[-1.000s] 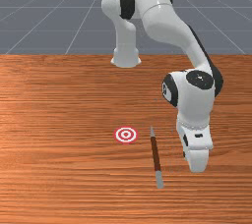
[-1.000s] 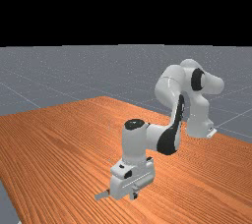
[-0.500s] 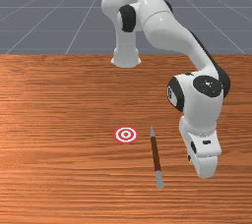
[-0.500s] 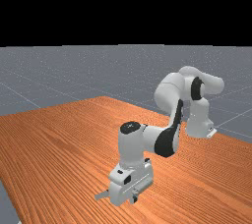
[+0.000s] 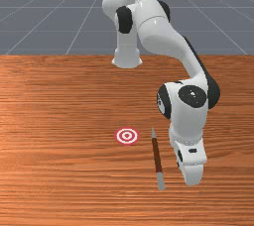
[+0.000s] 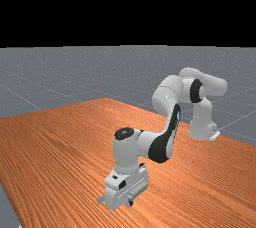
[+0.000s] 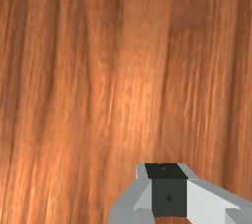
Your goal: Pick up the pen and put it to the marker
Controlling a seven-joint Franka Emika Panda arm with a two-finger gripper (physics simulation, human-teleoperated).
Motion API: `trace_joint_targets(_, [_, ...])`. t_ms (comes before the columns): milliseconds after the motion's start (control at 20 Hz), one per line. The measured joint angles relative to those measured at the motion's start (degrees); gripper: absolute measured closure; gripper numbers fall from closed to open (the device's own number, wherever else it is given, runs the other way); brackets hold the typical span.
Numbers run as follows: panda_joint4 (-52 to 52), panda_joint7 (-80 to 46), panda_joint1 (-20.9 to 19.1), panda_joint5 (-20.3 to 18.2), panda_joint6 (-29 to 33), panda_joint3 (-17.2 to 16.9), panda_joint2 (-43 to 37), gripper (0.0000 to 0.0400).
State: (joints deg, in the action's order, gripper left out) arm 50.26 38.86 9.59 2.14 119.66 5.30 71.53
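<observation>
"Far view first: where was the gripper [image 6: 130,203]?"

"Low over the wooden table [image 6: 65,147], and 1 grey end of the pen [image 6: 101,200] poked out beside it. Was it apart or together? I couldn't tell."

"And the front view?"

"The brown-barrelled pen lay on the table, near the gripper on the front view's right. The red-and-white bullseye marker [image 5: 127,136] sat to its left, not touching it."

"Wrist view?"

"Wood grain ran beyond the gripper."
</observation>
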Motion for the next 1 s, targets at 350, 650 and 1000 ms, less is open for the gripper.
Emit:
trace_joint_targets(350, [7.16, 6.24, -5.69, -0.06, 3.11, -0.13, -3.89, 0.0400])
trace_joint_targets(650, [9.15, 11.11, -9.48, 0.09, 3.77, -0.26, -5.01, 0.0400])
trace_joint_targets(1000, [10.49, 11.58, -12.56, -0.60, 4.46, -1.03, -5.74, 0.0400])
